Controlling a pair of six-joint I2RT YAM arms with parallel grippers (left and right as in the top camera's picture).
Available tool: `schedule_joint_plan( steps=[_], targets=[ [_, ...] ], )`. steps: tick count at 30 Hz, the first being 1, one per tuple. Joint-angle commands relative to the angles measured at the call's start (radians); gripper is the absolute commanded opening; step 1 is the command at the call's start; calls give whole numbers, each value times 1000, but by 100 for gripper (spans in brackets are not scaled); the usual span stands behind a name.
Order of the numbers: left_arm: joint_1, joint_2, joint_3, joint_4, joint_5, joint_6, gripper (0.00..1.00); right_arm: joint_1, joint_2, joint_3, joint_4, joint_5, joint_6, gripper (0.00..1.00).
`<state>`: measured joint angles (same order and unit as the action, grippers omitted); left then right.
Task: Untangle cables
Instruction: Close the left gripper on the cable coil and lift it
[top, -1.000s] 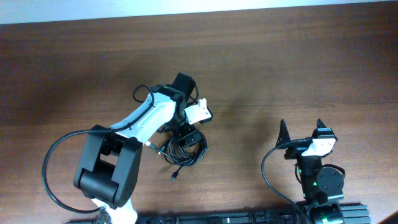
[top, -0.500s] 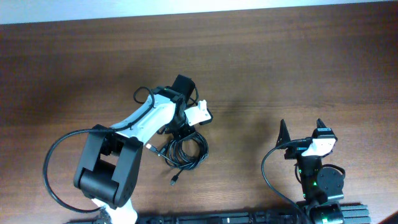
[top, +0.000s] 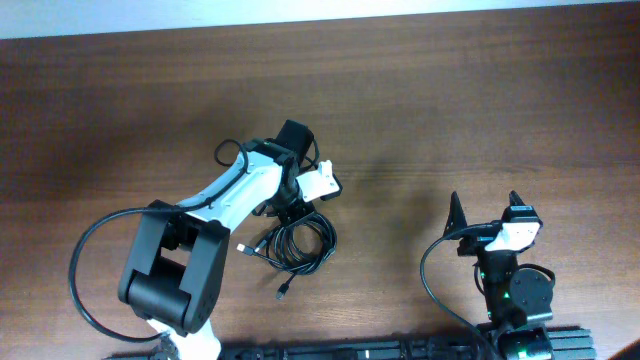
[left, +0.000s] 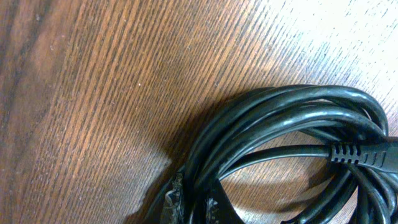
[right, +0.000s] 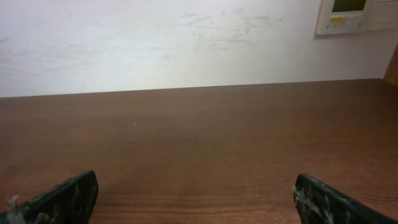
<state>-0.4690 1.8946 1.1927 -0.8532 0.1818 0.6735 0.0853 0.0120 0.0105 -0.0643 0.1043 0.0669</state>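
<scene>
My left gripper (top: 296, 212) sits atop the thin black looped cables (top: 322, 243), its jaws closed on them. My right gripper (top: 485, 212), well to the right, gapes wide.

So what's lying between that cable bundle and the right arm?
Nothing: only bare table between the cables and the right arm, seen in the overhead view.

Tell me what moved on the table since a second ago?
The cables slid a little toward the near edge of the table, and more of their loops now show from under the left end effector. It is now holding them. The right end effector stayed parked and open.
</scene>
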Motion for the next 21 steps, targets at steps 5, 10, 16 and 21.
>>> schedule_joint_plan(
  steps=[5, 10, 16, 21],
  targets=[
    [-2, -6, 108, -10, -16, -197, 0, -8, -8, -5, -8, -3, -8, 99],
    [-2, -82, 145, 35, -10, -389, 0, -8, -8, -5, -8, -3, -8, 99],
    [-2, -257, 145, 132, 39, -544, 0, -8, -8, -5, -8, -3, -8, 99],
    [-2, -404, 145, 143, 39, -557, 0, -8, -8, -5, -8, -3, -8, 99]
  ],
)
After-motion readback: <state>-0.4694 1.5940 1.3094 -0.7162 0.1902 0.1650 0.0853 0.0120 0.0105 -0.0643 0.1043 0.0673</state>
